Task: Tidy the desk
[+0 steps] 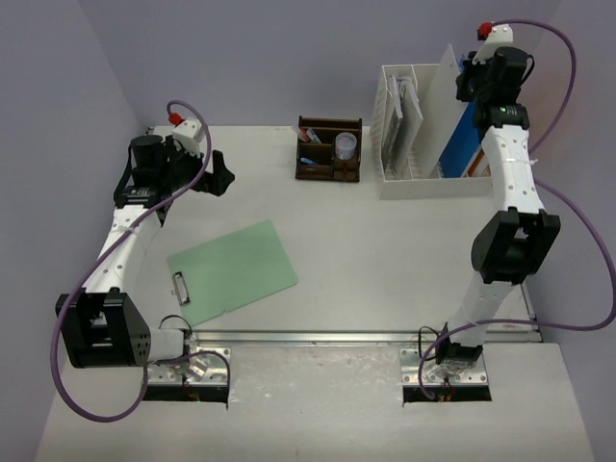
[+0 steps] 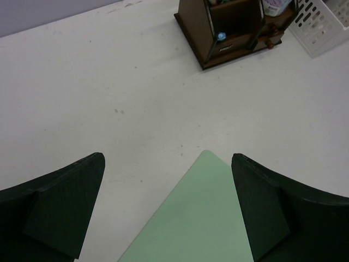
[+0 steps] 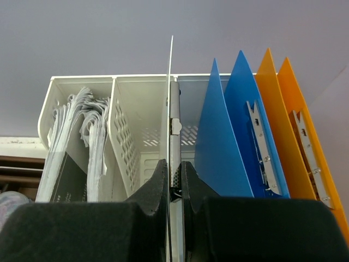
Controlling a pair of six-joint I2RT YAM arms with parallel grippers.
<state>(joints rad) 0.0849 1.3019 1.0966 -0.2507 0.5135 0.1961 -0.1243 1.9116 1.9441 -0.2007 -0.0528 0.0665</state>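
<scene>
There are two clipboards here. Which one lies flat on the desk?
The green clipboard, flat on the desk. The other, a white clipboard, is held on edge in the shut right gripper over the white file rack.

Green clipboard (image 2: 202,218): we saw only one corner; the bottom edge cut the rest.
Pen organizer (image 2: 232,30): top cut off; we could not make out its contents.
Thin white board (image 3: 170,98): its lower part hid inside the right gripper (image 3: 173,166).

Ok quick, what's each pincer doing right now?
Left pincer: open, holding nothing.
Right pincer: closed on a white clipboard.
</scene>
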